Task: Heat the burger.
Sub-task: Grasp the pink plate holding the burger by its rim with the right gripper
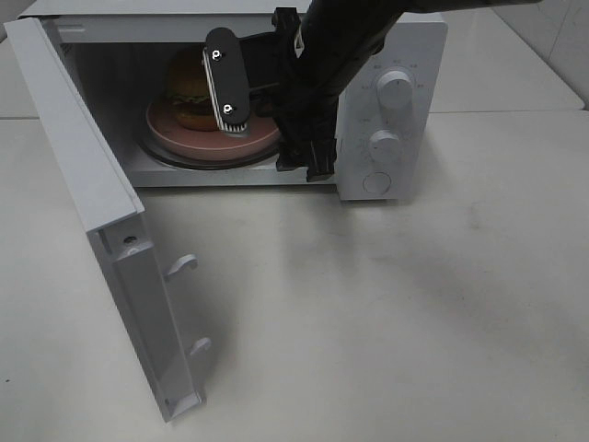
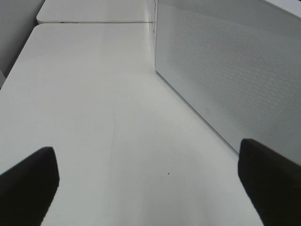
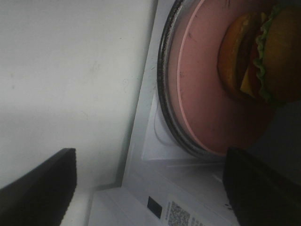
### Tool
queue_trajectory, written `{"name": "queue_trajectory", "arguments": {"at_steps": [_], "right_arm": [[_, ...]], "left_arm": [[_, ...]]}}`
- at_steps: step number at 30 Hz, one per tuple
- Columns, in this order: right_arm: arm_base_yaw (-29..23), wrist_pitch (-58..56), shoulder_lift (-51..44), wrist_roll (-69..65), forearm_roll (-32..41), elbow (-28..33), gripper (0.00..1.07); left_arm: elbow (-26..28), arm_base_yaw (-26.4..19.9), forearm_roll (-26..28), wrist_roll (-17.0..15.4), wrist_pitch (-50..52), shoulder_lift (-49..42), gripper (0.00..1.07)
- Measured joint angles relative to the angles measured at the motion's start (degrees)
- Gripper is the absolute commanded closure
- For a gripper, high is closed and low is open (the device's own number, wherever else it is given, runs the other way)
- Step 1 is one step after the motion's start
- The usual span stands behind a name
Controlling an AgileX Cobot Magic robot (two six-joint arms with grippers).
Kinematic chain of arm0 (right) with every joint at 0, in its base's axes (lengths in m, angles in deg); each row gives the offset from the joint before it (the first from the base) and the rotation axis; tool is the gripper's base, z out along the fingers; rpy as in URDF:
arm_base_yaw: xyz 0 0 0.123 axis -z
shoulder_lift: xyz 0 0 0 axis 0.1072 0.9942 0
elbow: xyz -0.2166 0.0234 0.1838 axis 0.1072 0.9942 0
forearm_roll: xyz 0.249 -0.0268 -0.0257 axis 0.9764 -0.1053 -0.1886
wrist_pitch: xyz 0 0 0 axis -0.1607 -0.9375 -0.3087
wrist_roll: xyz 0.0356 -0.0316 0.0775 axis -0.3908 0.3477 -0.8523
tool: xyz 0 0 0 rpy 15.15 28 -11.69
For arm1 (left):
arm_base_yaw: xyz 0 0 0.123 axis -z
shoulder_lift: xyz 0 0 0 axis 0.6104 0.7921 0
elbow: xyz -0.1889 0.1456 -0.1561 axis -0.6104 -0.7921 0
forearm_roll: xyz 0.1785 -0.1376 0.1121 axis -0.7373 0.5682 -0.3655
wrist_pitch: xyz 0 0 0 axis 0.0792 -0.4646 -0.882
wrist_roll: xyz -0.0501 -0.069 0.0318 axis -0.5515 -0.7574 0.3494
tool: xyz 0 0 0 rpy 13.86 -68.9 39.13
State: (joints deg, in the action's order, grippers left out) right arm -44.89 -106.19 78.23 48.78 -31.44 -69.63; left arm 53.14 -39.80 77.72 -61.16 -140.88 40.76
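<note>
The burger sits on a round pink plate on the glass turntable inside the open microwave. In the right wrist view the burger shows its bun, green lettuce and cheese, on the pink plate. My right gripper reaches into the cavity from the right and stands open just in front of the plate, with nothing between its fingers. My left gripper is also open and empty over the bare table. The high view does not show it.
The microwave door hangs wide open to the left and juts toward the table's front. Two knobs and a button sit on the right panel. A white perforated panel stands close beside my left gripper.
</note>
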Motion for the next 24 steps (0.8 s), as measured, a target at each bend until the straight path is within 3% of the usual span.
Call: {"name": "queue_trajectory", "arguments": {"at_steps": [7,24], "right_arm": [[0.0,0.46,6.42,-0.23,0.0,-6.36,0.27],[0.0,4.01,15.01,-2.35,-1.38,-11.86,0.27]], "left_arm": [[0.0,0.0,0.0,0.0,0.0,0.0,0.09],[0.0,0.0,0.0,0.0,0.0,0.0,0.09]]}}
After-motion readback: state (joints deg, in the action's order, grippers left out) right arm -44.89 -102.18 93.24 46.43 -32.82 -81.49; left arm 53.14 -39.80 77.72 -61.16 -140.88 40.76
